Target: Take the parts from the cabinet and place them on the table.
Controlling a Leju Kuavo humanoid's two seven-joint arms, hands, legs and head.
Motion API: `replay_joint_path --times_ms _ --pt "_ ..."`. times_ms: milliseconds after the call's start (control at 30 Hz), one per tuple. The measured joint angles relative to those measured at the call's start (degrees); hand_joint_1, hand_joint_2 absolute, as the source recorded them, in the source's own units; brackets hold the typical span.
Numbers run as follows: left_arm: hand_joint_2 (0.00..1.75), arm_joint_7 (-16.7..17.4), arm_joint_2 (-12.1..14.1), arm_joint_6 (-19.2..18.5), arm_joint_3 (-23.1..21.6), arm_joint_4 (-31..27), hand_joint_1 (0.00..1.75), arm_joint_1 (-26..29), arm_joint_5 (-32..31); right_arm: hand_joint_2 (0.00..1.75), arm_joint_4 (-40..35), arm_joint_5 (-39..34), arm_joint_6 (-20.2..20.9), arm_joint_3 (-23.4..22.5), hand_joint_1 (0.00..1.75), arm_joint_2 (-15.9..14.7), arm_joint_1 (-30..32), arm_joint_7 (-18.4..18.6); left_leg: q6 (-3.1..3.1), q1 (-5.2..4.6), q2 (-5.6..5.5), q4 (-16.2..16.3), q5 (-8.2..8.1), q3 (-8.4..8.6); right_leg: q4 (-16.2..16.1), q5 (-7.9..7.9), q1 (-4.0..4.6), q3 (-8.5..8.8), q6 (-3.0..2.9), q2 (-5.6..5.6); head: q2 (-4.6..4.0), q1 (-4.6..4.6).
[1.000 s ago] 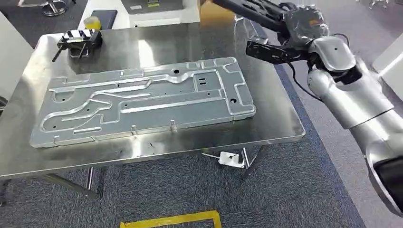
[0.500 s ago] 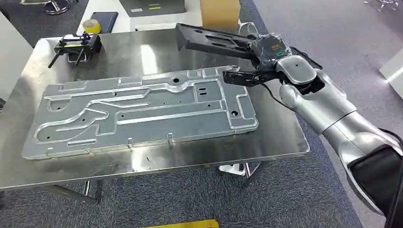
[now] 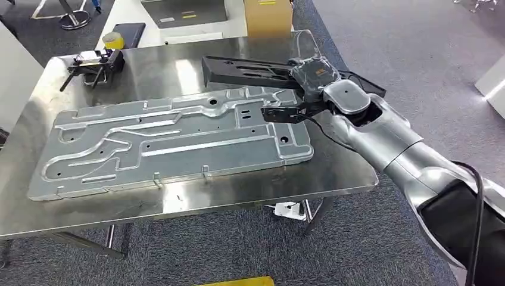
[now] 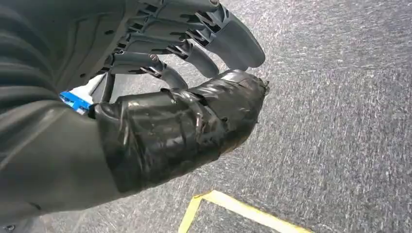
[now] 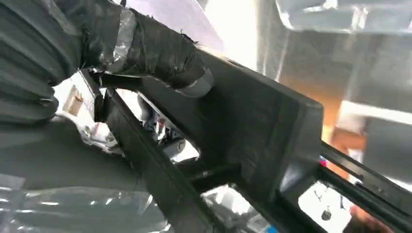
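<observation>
Your right hand (image 3: 309, 74) grips a long black part (image 3: 247, 70), thumb wrapped over its edge in the right wrist view. The part hangs flat over the far side of the steel table (image 3: 345, 167), stretching toward nine o'clock from the hand. Just below it, toward six o'clock, lies the large stamped metal panel (image 3: 172, 140). At the table's ten o'clock corner sits a small black clamp-like part (image 3: 95, 59). Your left hand (image 4: 160, 87) hangs over grey carpet (image 4: 340, 121), fingers loosely apart, holding nothing.
</observation>
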Motion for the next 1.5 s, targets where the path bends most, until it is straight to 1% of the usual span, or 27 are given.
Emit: replay_joint_path --times_ms 133,533,567,600,633,667,767,800,833,867,933,967,1000,1033,1067,1100,1133,1167,1200,1267,1300,1333,1367,1400,1433,1467,1500 --pt "1.75 0.00 0.00 0.00 -0.02 0.00 0.00 0.02 0.00 1.75 0.07 0.00 0.04 0.57 1.75 0.46 -1.39 -0.05 -0.23 0.02 -0.02 0.01 0.13 0.13 -0.16 0.13 0.04 0.30 -0.02 -0.06 0.00 0.02" --pt "1.75 0.68 0.02 0.00 -0.70 0.00 0.00 0.01 0.98 1.75 0.13 -0.39 0.61 1.47 1.75 1.59 -2.39 -0.99 -0.14 -0.09 -0.05 0.17 -0.04 0.27 -0.97 0.32 -0.13 1.01 0.20 -0.14 0.00 0.02" --pt "1.75 0.68 0.29 0.00 -0.79 0.00 0.00 0.04 1.09 1.75 0.13 -0.50 0.68 1.55 1.75 1.71 -2.50 -0.99 0.56 -0.28 -0.09 0.39 -0.09 0.33 -1.48 0.61 -0.36 1.12 0.76 -0.11 0.00 -0.02" --pt "1.75 0.68 0.31 0.00 -0.87 0.00 0.00 -0.04 1.11 1.75 0.02 -0.65 0.74 1.60 1.75 1.88 -2.61 -1.01 1.32 -0.19 0.11 -1.15 0.51 1.14 -2.26 0.85 -0.04 1.70 1.11 -0.02 0.00 -0.18" --pt "1.75 0.63 0.28 0.00 -0.90 0.00 0.00 -0.02 1.25 1.75 0.04 -0.77 0.83 1.60 1.75 1.86 -2.58 -1.01 1.55 0.68 0.28 -2.81 1.26 2.19 -2.00 0.47 -0.04 1.44 1.09 -0.18 0.00 0.15" --pt "1.75 0.59 0.28 0.00 -0.94 0.00 0.00 -0.08 1.27 1.75 0.04 -0.94 0.94 1.62 1.75 1.86 -2.90 -1.05 1.51 0.62 0.39 -3.67 1.50 2.91 -0.97 -0.12 -0.05 1.06 1.40 -0.26 0.00 0.33" --pt "1.75 0.87 0.28 0.00 -1.40 0.00 0.00 -0.08 1.49 1.75 0.04 -1.05 1.12 2.03 1.75 1.92 -3.34 -1.25 1.42 0.99 0.52 -3.70 1.22 3.28 11.76 -5.30 -0.77 -5.36 2.44 -0.30 0.00 0.57" --pt "1.75 0.85 0.24 0.00 -1.71 0.00 0.00 -0.07 1.66 1.75 0.04 -1.07 1.20 2.25 1.75 1.92 -3.08 -1.40 1.21 1.27 0.42 -3.50 1.00 3.38 14.16 -5.45 -1.10 -6.81 2.80 -0.32 0.00 0.55" --pt "1.75 0.85 0.15 0.00 -1.84 0.00 0.00 -0.07 1.75 1.75 0.13 -1.09 1.25 2.43 1.75 1.92 -2.82 -1.42 0.78 1.69 0.08 -3.17 0.67 3.46 13.85 -4.29 -1.51 -7.01 3.23 -0.34 0.00 0.59" --pt "1.75 0.85 0.07 0.00 -1.88 0.00 0.00 -0.05 1.81 1.75 0.15 -1.11 1.25 2.47 1.75 1.92 -2.69 -1.42 0.31 2.25 -0.23 -2.71 0.22 3.51 10.97 -2.02 -1.92 -5.90 3.73 -0.35 0.00 0.55" --pt "1.75 0.83 0.02 0.00 -1.90 0.00 0.00 0.02 1.99 1.75 0.20 -1.20 1.22 2.47 1.75 1.92 -2.79 -1.42 -1.24 3.38 -0.85 -1.16 -1.22 3.49 1.53 3.08 -2.98 -1.82 5.10 -0.16 0.00 0.59" --pt "1.75 0.81 0.26 0.00 -1.92 0.06 0.00 0.17 2.05 1.75 0.26 -1.27 1.22 2.51 1.75 1.92 -2.60 -1.42 -2.06 3.48 -1.09 -0.93 -1.80 3.11 0.79 1.48 -2.66 -1.36 5.81 1.25 0.00 0.56" --pt "1.75 0.81 0.19 0.00 -1.95 0.07 0.00 0.01 2.23 1.75 0.26 -1.31 1.25 2.67 1.75 2.06 -2.60 -1.49 -2.56 3.81 -1.23 -0.68 -1.68 3.06 -0.83 1.77 -2.41 -0.22 5.01 2.07 0.00 0.50" --pt "1.75 0.72 0.04 0.00 -1.97 0.07 0.00 -0.01 2.34 1.75 0.35 -1.33 1.29 2.84 1.75 2.08 -2.36 -1.51 -3.07 4.06 -1.52 -1.79 -0.72 2.96 -1.45 1.74 -1.87 0.11 3.99 1.74 0.00 0.44" --pt "1.75 0.70 -0.18 0.00 -1.99 0.04 0.00 -0.11 2.47 1.75 0.46 -1.36 1.29 2.93 1.75 1.95 -2.36 -1.49 -3.43 4.27 -1.70 -2.44 -0.57 3.12 -1.37 1.78 -1.44 0.03 3.48 1.52 0.00 0.72" --pt "1.75 0.70 -0.17 0.00 -1.99 0.04 0.00 -0.08 2.51 1.75 0.50 -1.36 1.27 2.95 1.75 1.97 -2.31 -1.40 -3.99 4.34 -2.15 -3.18 -0.53 3.60 -1.46 1.70 -1.50 0.03 2.93 1.16 0.00 0.42" --pt "1.75 0.70 -0.15 0.00 -2.01 0.04 0.00 0.01 2.60 1.75 0.50 -1.36 1.27 2.95 1.75 2.06 -2.30 -1.33 -4.04 4.45 -2.09 -3.43 -1.03 3.59 -3.09 1.59 -2.04 1.36 2.15 0.60 0.02 -0.04" --pt "1.75 0.72 -0.17 0.00 -2.03 0.04 0.00 0.11 2.84 1.75 0.52 -1.38 1.25 2.95 1.75 2.19 -2.37 -1.33 -3.88 4.11 -0.27 -1.76 -1.49 3.18 -3.58 1.54 -1.96 2.01 1.68 0.38 0.00 0.01" --pt "1.75 0.72 -0.15 0.00 -2.03 0.04 0.00 -0.04 2.86 1.75 0.50 -1.42 1.22 2.95 1.75 2.21 -2.37 -1.33 -3.68 3.82 0.62 2.26 -3.13 1.22 -3.89 1.33 -1.96 2.59 1.24 -0.03 0.02 -0.81" --pt "1.75 0.70 -0.17 0.00 -2.19 0.04 0.00 -0.23 3.06 1.75 0.61 -1.53 1.31 3.08 1.75 2.21 -1.85 -1.33 -3.55 3.19 0.74 12.63 -6.66 -4.60 -4.12 0.72 -1.82 3.52 0.74 -0.79 0.00 -0.98" --pt "1.75 0.70 -0.20 0.00 -2.52 0.04 0.00 -0.18 3.08 1.75 0.66 -1.55 1.33 3.19 1.75 2.21 -1.32 -1.33 -3.51 3.05 0.75 15.99 -6.92 -6.96 -3.90 0.24 -1.76 3.93 0.65 -1.15 0.00 -0.98" --pt "1.75 0.72 -0.22 0.00 -2.71 0.04 0.00 -0.09 3.15 1.75 0.68 -1.55 1.38 3.32 1.75 2.21 -0.92 -1.33 -3.44 3.00 0.79 16.51 -5.80 -7.94 -3.71 -0.23 -1.72 4.31 0.68 -1.44 0.00 -0.98" --pt "1.75 0.79 -0.22 0.00 -2.82 0.04 0.00 0.04 3.17 1.75 0.68 -1.60 1.49 3.50 1.75 2.21 -0.68 -1.47 -3.32 2.97 0.87 14.66 -3.40 -7.88 -3.30 -0.82 -1.73 4.71 0.77 -1.76 0.00 -0.96" --pt "1.75 0.81 -0.20 0.00 -2.86 0.07 0.00 0.05 3.19 1.75 0.68 -1.62 1.51 3.61 1.75 2.23 -0.67 -1.49 -3.19 2.97 1.07 10.98 -0.14 -6.95 -2.83 -1.47 -1.84 5.04 0.99 -2.07 0.00 -1.03" --pt "1.75 0.83 -0.17 0.00 -2.91 0.07 0.00 0.03 3.32 1.75 0.68 -1.73 1.53 3.61 1.75 2.34 -0.89 -1.49 -3.05 2.96 1.86 5.65 3.82 -5.28 -2.21 -2.23 -1.96 5.41 1.44 -2.34 0.00 -1.01" --pt "1.75 0.83 -0.20 0.00 -2.99 0.04 0.00 0.04 3.58 1.75 0.68 -1.79 1.57 3.61 1.75 2.36 -1.12 -1.49 -3.15 2.72 3.43 3.06 4.55 -4.43 -1.72 -2.87 -1.96 5.62 1.90 -2.61 0.00 -0.99" --pt "1.75 0.77 -0.29 -0.02 -3.06 0.06 0.00 0.03 3.69 1.75 0.68 -1.90 1.62 3.63 1.75 2.36 -1.49 -1.49 -2.89 1.69 4.47 3.12 4.09 -4.45 -1.17 -3.20 -1.11 5.26 2.44 -2.68 0.00 -1.45"
